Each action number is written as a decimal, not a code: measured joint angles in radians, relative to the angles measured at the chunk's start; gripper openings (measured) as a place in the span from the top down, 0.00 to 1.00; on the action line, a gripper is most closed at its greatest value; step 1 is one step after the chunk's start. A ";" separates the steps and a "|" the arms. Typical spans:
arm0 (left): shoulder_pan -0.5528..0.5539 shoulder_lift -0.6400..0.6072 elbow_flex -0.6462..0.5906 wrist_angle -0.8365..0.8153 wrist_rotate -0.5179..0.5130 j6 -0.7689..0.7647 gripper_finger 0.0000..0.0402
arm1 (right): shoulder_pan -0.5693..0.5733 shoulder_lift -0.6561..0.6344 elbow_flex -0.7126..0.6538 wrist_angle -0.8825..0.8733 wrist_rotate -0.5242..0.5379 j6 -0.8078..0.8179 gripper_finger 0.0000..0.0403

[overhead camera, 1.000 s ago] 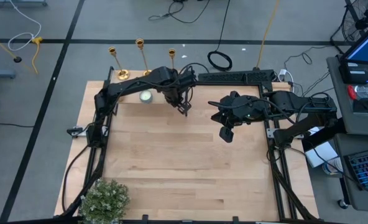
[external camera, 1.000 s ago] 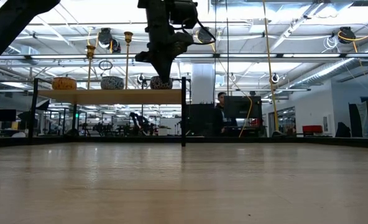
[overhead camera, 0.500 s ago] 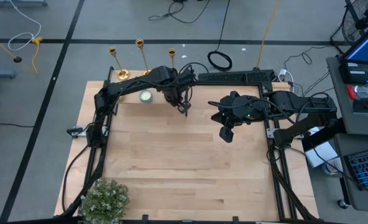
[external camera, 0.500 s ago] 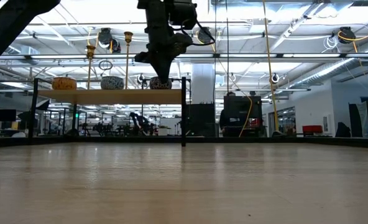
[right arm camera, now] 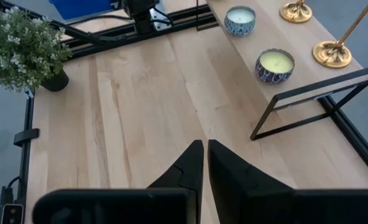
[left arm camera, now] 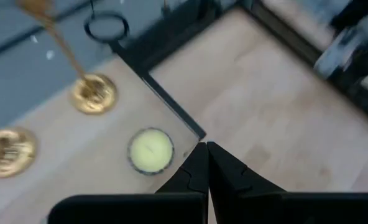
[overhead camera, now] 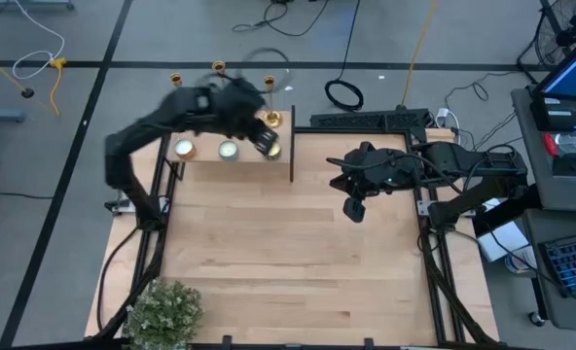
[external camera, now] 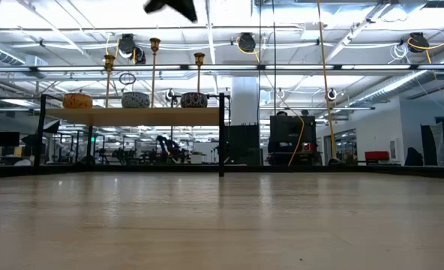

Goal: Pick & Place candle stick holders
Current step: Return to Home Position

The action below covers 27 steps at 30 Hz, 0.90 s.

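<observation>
High view upper left, over the shelf (overhead camera: 205,151): my left claw (left arm camera: 206,144) is pinched shut, empty. Clipping a candle stick holder (left arm camera: 94,93) homeward could topple it.

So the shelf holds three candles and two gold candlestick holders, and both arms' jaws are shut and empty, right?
Not two: three gold candlestick holders stand on the shelf with the three candles, as the low view shows. The rest is right: the left gripper and the right gripper have their jaws shut and empty.
</observation>
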 joint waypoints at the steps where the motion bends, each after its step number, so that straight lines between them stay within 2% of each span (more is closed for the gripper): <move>1: -0.001 -0.031 0.000 0.002 -0.016 -0.004 1.00 | -0.002 0.000 0.000 0.004 0.003 -0.002 0.96; 7: -0.005 -0.154 0.000 -0.020 -0.067 0.032 1.00 | -0.006 0.000 0.000 0.035 0.029 -0.001 0.96; 12: -0.005 -0.177 -0.002 -0.113 -0.084 0.108 1.00 | -0.007 0.000 0.000 0.131 0.032 0.001 0.96; 16: 0.002 -0.197 -0.002 -0.152 -0.070 0.163 1.00 | -0.007 0.001 -0.028 0.305 0.034 0.001 0.96; 21: 0.023 -0.285 -0.002 -0.163 -0.061 0.194 1.00 | -0.007 0.003 -0.104 0.557 0.030 0.009 0.96; 27: 0.045 -0.384 -0.002 -0.175 -0.022 0.215 1.00 | -0.012 0.004 -0.240 0.837 0.034 0.027 0.96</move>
